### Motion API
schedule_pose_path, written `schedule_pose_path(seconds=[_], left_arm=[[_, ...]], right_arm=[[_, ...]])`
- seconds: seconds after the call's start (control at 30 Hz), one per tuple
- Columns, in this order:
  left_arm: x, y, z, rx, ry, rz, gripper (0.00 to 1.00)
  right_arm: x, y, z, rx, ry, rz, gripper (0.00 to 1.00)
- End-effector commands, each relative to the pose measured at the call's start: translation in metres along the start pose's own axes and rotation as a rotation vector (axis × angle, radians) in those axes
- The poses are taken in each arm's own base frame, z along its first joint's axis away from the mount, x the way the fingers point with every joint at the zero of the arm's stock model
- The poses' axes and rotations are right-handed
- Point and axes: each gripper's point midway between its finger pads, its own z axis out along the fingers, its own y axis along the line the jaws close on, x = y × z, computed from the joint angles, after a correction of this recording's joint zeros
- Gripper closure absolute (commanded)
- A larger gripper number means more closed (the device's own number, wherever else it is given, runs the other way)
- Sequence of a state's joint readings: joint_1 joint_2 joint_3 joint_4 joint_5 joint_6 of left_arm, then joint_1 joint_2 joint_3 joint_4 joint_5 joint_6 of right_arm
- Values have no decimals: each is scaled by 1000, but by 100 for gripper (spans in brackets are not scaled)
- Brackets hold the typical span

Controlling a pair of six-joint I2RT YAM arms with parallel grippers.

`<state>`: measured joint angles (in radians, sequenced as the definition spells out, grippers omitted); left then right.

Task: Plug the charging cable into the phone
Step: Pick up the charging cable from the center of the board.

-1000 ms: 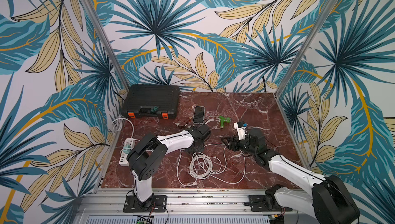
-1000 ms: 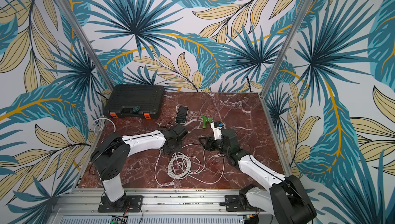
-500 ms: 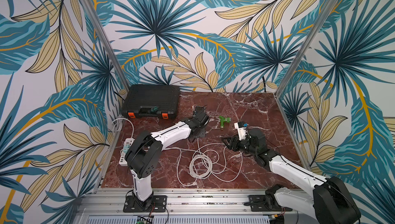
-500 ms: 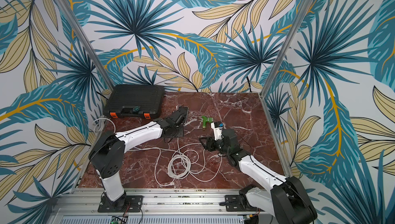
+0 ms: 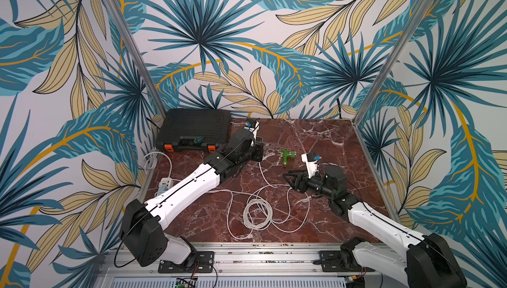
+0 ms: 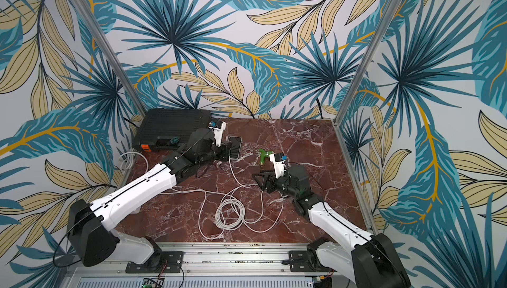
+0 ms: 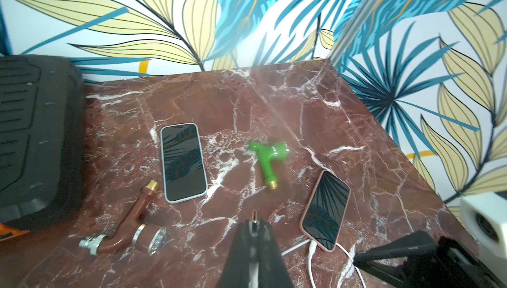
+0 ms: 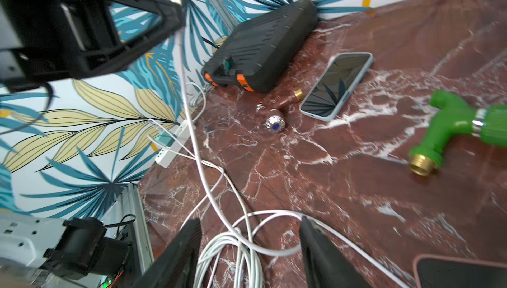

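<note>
My left gripper (image 7: pixel 254 222) is shut on the plug of the white charging cable (image 7: pixel 254 214), whose metal tip pokes out past the jaws. It hovers short of a blue-cased phone (image 7: pixel 183 162) lying face up on the marble; in a top view that phone (image 6: pixel 235 148) sits just beyond the left gripper (image 6: pixel 227 149). The cable (image 8: pixel 192 124) hangs from the grip down to a loose coil (image 5: pixel 258 214). A pink-cased phone (image 7: pixel 326 209) lies nearer, with another white lead in its port. My right gripper (image 8: pixel 250 219) is open over the coil, holding nothing.
A black tool case (image 5: pixel 196 130) stands at the back left. A green tap (image 5: pixel 286 156) lies between the arms and a brown tap (image 7: pixel 123 231) beside the blue-cased phone. A white power strip (image 5: pixel 166 183) sits at the left edge. Walls close three sides.
My left arm has swung from mid-table toward the back, carrying the cable end up to the blue-cased phone, and its jaws are closed on the plug. The right jaws have opened slightly wider.
</note>
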<state>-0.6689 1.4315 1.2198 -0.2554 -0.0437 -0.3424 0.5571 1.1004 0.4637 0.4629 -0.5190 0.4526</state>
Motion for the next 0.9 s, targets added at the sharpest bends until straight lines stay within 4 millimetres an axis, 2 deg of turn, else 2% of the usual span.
schedule_pose_path(seconds=[0.0,0.13,0.33,0.53,0.67,0.87], left_arm=[[-1,-23,-2,151,-41,56,100],[1,-39,-9,260,-58,71,100],[2,-55,-23,382,-125,86,100],[8,-65,-42,504,-180,74,100],[9,-69,-52,568,-201,62,100],[11,-73,-56,614,-202,58,100]], right_arm=[[-13,32,1,-172,-33,-116,36],[-22,53,0,-280,-65,-213,36],[-30,61,9,-346,-60,-252,37],[-38,62,15,-348,-64,-275,38],[-42,68,17,-384,-57,-283,43],[-46,76,23,-451,-33,-270,52]])
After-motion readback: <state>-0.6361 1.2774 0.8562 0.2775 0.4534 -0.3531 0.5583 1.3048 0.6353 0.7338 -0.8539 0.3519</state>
